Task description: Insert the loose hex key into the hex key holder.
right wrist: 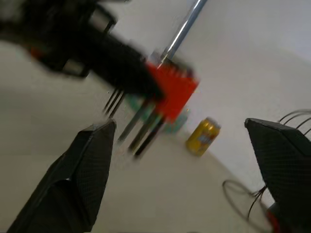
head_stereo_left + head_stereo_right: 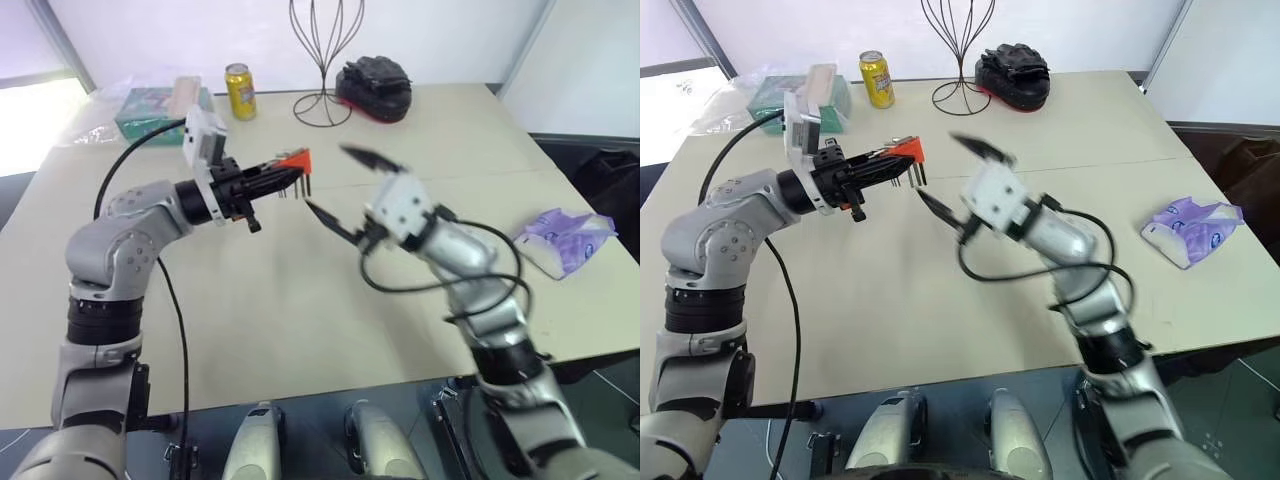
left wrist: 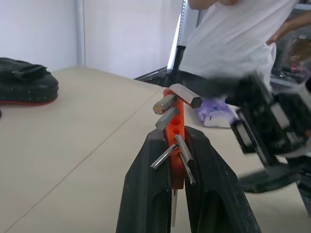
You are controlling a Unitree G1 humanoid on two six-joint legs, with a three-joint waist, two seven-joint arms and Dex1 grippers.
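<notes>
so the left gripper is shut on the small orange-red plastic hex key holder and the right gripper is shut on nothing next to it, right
Not quite. The left gripper is shut on the small orange-red plastic hex key holder, but the right gripper is open: the right wrist view shows its two black fingers spread wide apart, holding nothing beside the holder.

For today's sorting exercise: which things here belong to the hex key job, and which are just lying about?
Job: hex key holder, clamped in the left end effector; right end effector, open beside it.

Lying about: yellow can, wire stand, black pad, purple packet, green box.
</notes>
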